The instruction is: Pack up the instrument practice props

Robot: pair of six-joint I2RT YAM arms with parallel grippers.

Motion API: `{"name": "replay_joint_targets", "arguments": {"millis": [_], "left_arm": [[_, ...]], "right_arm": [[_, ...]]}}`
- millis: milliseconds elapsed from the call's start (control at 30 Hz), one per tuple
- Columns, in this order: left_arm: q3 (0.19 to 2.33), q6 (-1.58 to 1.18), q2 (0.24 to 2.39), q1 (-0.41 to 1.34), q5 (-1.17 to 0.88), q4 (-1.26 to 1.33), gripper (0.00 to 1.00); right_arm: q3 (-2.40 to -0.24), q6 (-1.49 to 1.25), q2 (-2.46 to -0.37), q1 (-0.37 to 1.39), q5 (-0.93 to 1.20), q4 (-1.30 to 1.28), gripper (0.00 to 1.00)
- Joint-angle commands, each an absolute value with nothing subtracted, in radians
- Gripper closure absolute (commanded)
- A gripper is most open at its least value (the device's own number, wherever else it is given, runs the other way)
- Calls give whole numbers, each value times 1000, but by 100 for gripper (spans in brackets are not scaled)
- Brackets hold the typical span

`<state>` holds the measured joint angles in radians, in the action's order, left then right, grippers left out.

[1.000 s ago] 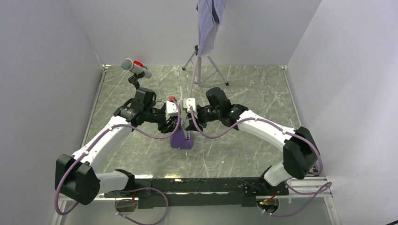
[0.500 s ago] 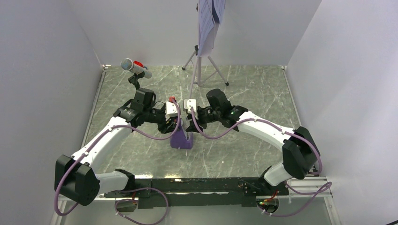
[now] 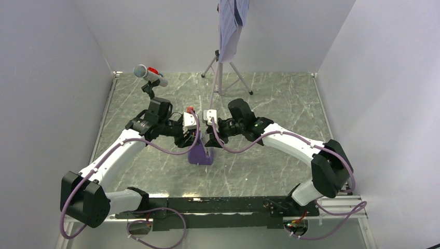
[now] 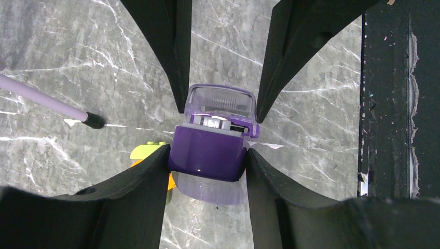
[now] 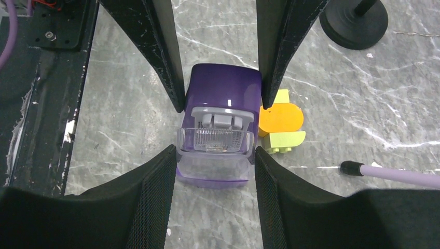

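Note:
The purple wedge metronome stands on the marble floor, mid-front. My left gripper is shut on its solid purple body, both fingers touching its sides. My right gripper closes from the opposite side on its clear front cover. The orange-and-yellow-green block lies right beside the metronome, partly behind my left finger. The silver microphone stands back left, its black base visible. The lilac music stand holds white sheet-music pages at the back.
A lilac tripod leg with a black tip reaches toward the block. The black base rail runs along the near edge, close to the metronome. White walls enclose three sides.
Almost nothing. The right arm has shifted very slightly; both grippers and the metronome stay where they were.

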<state>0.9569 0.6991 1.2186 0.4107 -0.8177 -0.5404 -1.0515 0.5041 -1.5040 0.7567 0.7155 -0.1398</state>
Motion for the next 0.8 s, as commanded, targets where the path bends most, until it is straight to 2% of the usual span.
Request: {"name": "replay_joint_targets", "arguments": {"millis": [0,367,767], "left_arm": [[924,729,1225,411,-792,-618,99],[919,727,1211,411,-802,-609,99],[898,730,1193,411,-795,-611,99]], "right_arm": [[-1043,489,-1516,759,735,-86,100],[-1026,516,-1580,777,660,-74,100],[-995,508,-1580,794,682,-58,100]]}}
